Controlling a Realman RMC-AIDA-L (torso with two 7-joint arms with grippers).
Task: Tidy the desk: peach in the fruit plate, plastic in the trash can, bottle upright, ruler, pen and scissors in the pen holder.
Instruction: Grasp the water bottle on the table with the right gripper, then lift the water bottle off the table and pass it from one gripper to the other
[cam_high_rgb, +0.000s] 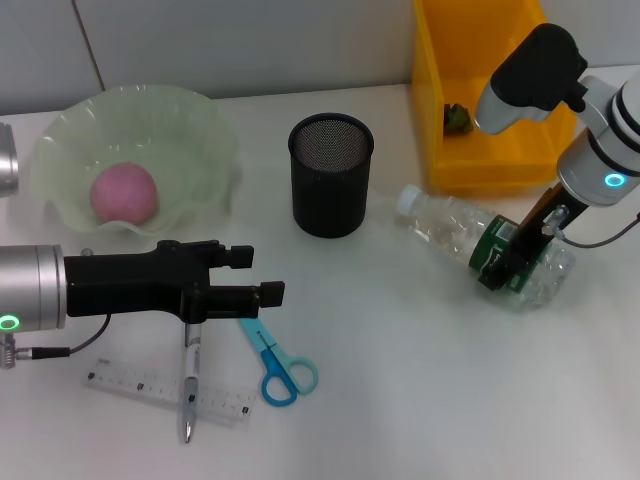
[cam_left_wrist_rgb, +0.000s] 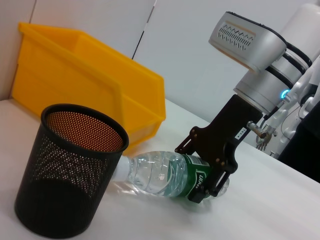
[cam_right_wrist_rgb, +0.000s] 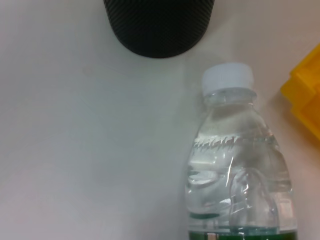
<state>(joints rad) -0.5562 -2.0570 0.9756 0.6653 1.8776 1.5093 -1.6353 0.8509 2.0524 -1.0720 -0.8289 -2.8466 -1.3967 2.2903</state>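
A clear bottle (cam_high_rgb: 440, 225) with a green label lies on its side at the right, its white cap toward the black mesh pen holder (cam_high_rgb: 331, 175). My right gripper (cam_high_rgb: 505, 270) is shut on the bottle at the label; this also shows in the left wrist view (cam_left_wrist_rgb: 210, 186). My left gripper (cam_high_rgb: 255, 275) is open and empty, hovering over the top end of the pen (cam_high_rgb: 190, 375). The pen lies across the clear ruler (cam_high_rgb: 165, 392). Blue scissors (cam_high_rgb: 277, 365) lie beside them. The pink peach (cam_high_rgb: 124, 193) sits in the green fruit plate (cam_high_rgb: 200, 130). Crumpled plastic (cam_high_rgb: 458, 118) lies in the yellow bin (cam_high_rgb: 470, 165).
The pen holder (cam_left_wrist_rgb: 70, 170) stands upright between the plate and the bottle (cam_left_wrist_rgb: 155, 175). The yellow bin (cam_left_wrist_rgb: 100, 85) stands at the back right against the wall. The bottle's cap (cam_right_wrist_rgb: 226, 77) points near the holder's base (cam_right_wrist_rgb: 157, 25).
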